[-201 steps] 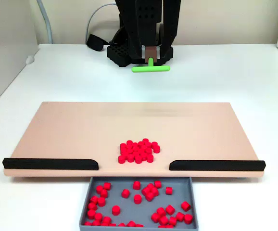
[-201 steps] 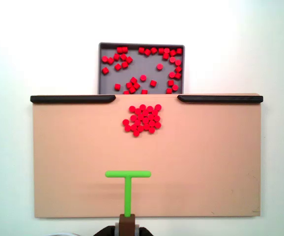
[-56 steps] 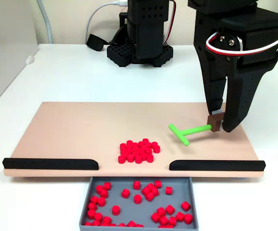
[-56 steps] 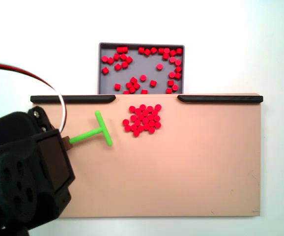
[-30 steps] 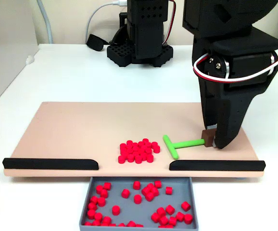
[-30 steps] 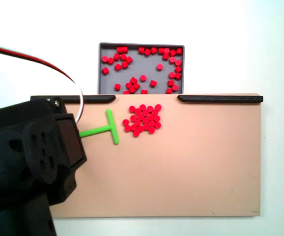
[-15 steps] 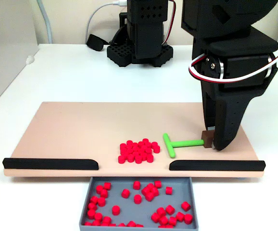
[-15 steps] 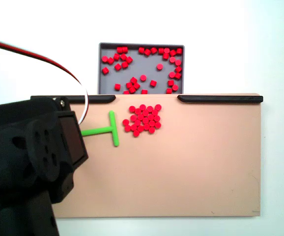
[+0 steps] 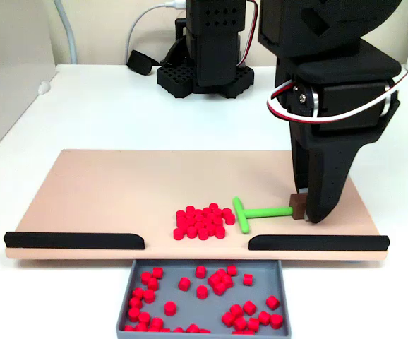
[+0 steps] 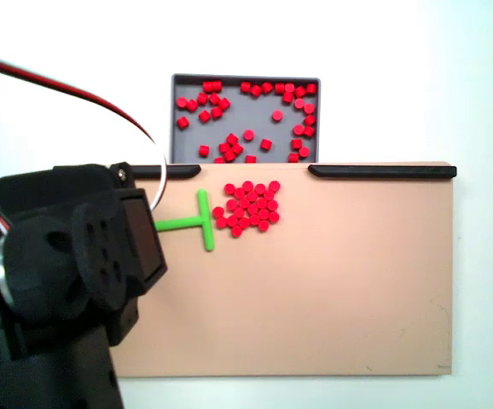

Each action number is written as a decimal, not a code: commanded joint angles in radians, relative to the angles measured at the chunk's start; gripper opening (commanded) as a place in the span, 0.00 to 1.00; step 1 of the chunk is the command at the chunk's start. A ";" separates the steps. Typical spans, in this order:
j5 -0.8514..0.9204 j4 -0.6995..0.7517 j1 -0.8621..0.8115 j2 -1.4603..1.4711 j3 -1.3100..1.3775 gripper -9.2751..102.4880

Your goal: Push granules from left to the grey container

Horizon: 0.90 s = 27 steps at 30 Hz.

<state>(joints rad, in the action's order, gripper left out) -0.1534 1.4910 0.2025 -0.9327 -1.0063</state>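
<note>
Key relation: in the front-facing fixed view, the granules [image 9: 203, 222] lie to the left of my gripper [image 9: 304, 209], and the green T-shaped pusher [image 9: 255, 212] reaches from my gripper toward them.
Pusher axis: its stem runs left to right across the board [image 9: 119, 191]; its crossbar stands across that line, just beside the right edge of the pile. I cannot tell if it touches the nearest pellet.
Mirrored view: in the top-down fixed view the sides swap; the pusher [image 10: 194, 222] sits left of the granules [image 10: 248, 207], and my arm covers the lower left of the picture.
My gripper: clenched on a small brown block at the end of the pusher's stem, fingers pointing down at the board.
Granules on the board: 1 tight cluster of bright red, stubby, cylinder-like pellets, all alike, lying flat near the board's front edge.
Gap: the pile sits in line with the opening between the 2 black strips [image 9: 75, 241] along that edge.
Grey container: the grey container [image 9: 202, 328] is a shallow tray with low walls, just beyond the gap and below the board edge, already holding many scattered red pellets.
My judgement: a sideways push alone would slide the pile along the edge; the pile needs driving through the gap.
</note>
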 commanded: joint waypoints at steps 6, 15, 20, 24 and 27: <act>0.043 -0.003 -0.037 0.006 -0.003 0.08; 0.091 -0.003 -0.049 0.011 -0.003 0.08; 0.147 -0.003 -0.051 0.014 -0.003 0.08; 0.187 -0.003 -0.051 0.015 -0.003 0.08; 0.209 -0.003 -0.052 0.015 -0.003 0.08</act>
<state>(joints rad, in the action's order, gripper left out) 0.0337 1.4910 0.1657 -0.9250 -1.0032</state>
